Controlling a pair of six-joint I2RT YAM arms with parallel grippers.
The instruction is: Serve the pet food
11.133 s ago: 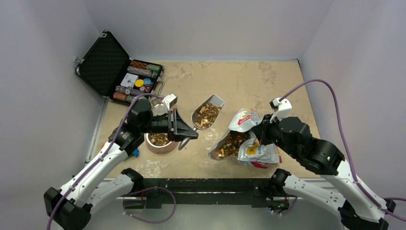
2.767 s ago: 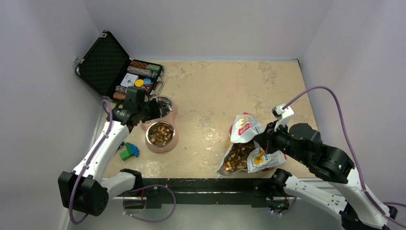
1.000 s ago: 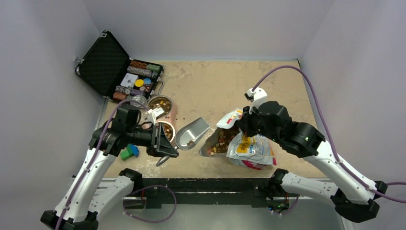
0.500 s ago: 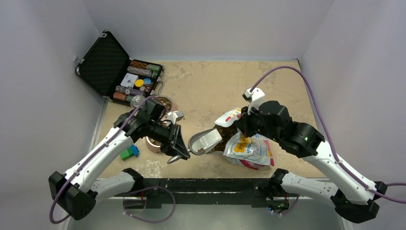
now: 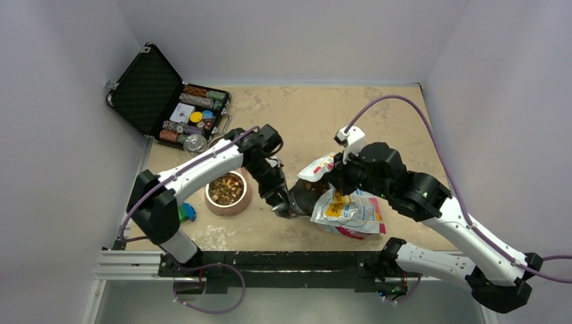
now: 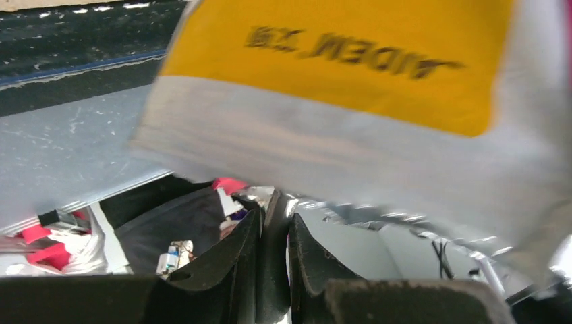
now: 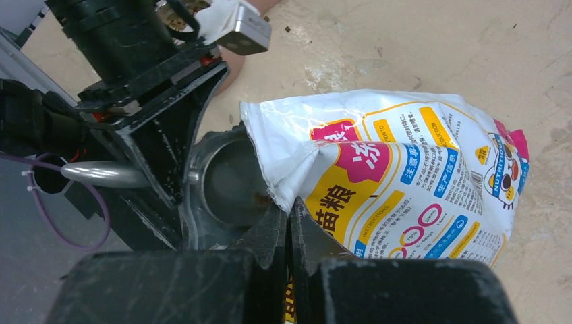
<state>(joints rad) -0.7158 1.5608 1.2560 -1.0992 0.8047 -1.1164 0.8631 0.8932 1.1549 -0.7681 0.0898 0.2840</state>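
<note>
The pet food [image 5: 226, 190] is seen as brown kibble heaped in the copper-coloured bowl [image 5: 227, 212] on the bench [image 5: 351, 115]. More is presumably kept inside the glossy white bag [image 5: 351, 210], which lies on its side just right of the bowl, though little can be made out at its mouth. The metal scoop [image 7: 226, 181] is pushed into that mouth, apparently so that another portion may be gathered, and its handle is pinched by the jaws of the left gripper [image 5: 282, 204]. The bag's upper lip is clamped between the pressed-together jaws of the right gripper [image 7: 289, 214] and raised, evidently so that the opening is held wide for the scoop. The bench is tan, mottled and scuffed, and is enclosed by plain pale walls [image 5: 303, 40] on three sides. An open black case [image 5: 145, 91] of coloured chips is set at the far left corner, and toy blocks [image 5: 187, 213] lie beside the bowl
</note>
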